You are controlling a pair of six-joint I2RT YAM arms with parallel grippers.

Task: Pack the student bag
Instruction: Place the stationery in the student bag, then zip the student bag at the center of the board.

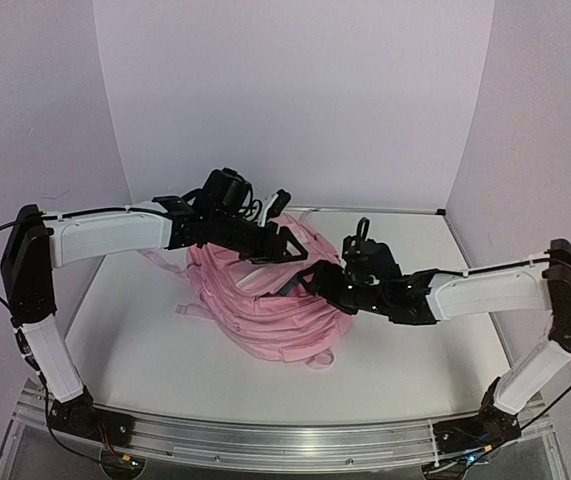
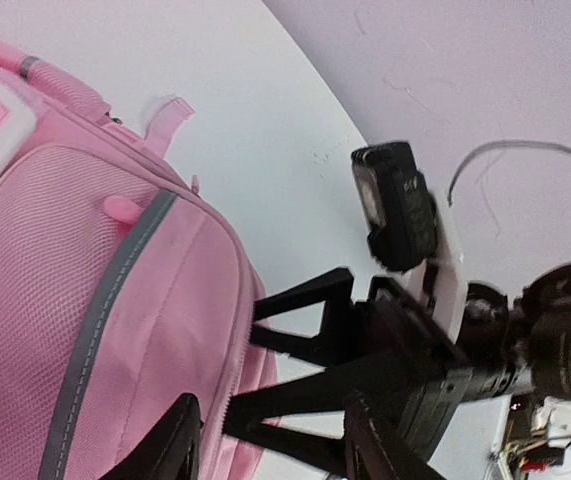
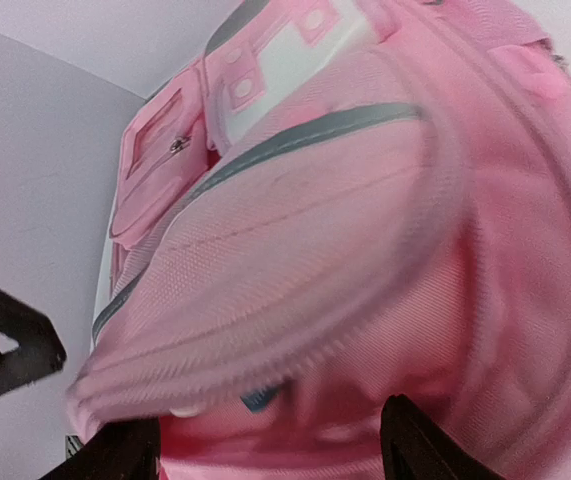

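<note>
The student bag (image 1: 265,305), a large soft pink backpack, lies in the middle of the white table (image 1: 135,350). My left gripper (image 1: 290,247) reaches over its top from the left. In the left wrist view the left gripper (image 2: 270,445) is open, its fingers (image 2: 170,440) straddling the bag's zipper edge (image 2: 227,330). My right gripper (image 1: 325,282) comes in from the right, tips against that same edge. In the right wrist view the right gripper (image 3: 270,450) is open around the gaping zip mouth of the bag (image 3: 345,230); a small blue and white bit (image 3: 263,397) shows inside.
Loose pink straps (image 1: 193,311) trail from the bag onto the table on the left and at the front (image 1: 320,358). Pale walls close in the back and both sides. The right wrist camera (image 2: 397,205) hangs close to the left gripper.
</note>
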